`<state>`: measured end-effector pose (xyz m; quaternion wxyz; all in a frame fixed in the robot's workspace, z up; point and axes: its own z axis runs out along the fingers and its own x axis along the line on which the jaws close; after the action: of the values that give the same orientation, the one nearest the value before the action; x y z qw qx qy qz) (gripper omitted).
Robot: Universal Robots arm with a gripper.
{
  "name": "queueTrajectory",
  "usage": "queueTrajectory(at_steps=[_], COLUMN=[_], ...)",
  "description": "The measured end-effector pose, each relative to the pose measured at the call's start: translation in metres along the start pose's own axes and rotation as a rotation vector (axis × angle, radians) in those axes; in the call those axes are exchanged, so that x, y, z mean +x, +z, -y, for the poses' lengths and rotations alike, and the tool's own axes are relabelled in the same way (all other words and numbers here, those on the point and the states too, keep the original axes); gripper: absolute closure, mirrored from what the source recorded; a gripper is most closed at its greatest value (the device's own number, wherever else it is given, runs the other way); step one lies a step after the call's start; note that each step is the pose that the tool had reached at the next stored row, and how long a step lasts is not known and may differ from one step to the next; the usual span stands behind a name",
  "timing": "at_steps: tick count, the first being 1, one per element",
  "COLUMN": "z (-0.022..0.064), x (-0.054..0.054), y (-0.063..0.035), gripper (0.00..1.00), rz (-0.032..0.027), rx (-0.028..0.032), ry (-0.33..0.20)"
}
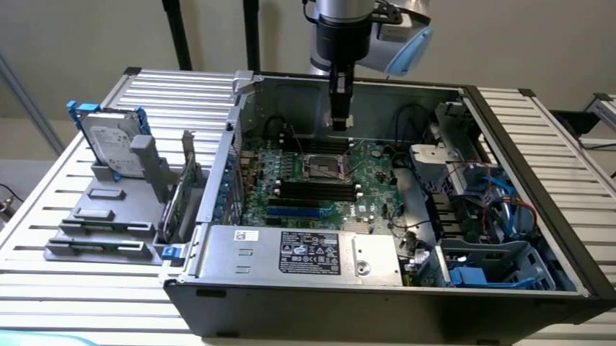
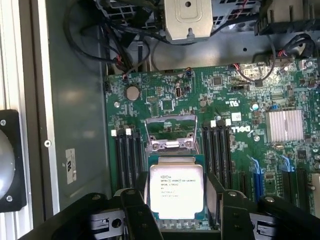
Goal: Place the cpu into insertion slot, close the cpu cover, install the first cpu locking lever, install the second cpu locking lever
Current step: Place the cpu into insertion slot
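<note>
My gripper (image 1: 339, 125) hangs inside the open computer case, above the green board (image 1: 371, 169). It is shut on the cpu (image 2: 176, 190), a flat square chip with a printed silver top. A black finger (image 2: 134, 210) presses against one side of the chip and the other finger against the opposite side. The insertion slot (image 1: 325, 168) lies on the board a short way below the gripper, its middle dark. In the wrist view the chip hides most of the slot. The cpu cover (image 2: 170, 131), a thin silvery frame, stands raised open just beyond the chip.
Black memory slots (image 2: 126, 150) run along both sides of the socket. A finned heat sink (image 2: 284, 125) sits farther along the board. Cables (image 1: 481, 194) and drive cages crowd the exterior view's right. A power supply (image 1: 298, 252) fills the case's near side. A hard drive (image 1: 111, 144) stands outside.
</note>
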<state>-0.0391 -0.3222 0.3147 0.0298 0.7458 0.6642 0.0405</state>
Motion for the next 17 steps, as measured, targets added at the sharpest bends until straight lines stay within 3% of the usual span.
queueTrajectory(at_steps=[2, 4, 5, 6, 10, 17], z=[0.0007, 0.0015, 0.0016, 0.0018, 0.0033, 0.0067], x=[0.000, 0.000, 0.000, 0.000, 0.000, -0.001], y=[0.0000, 0.0002, 0.0005, 0.0010, 0.0054, 0.0178], gripper=[0.46, 0.46, 0.46, 0.46, 0.46, 0.46], rz=[0.0026, 0.0059, 0.0070, 0.0073, 0.0066, -0.0021], rx=[0.0194, 0.0457, 0.0553, 0.0581, 0.0586, 0.0559], ry=[0.004, 0.006, 0.007, 0.007, 0.007, -0.007])
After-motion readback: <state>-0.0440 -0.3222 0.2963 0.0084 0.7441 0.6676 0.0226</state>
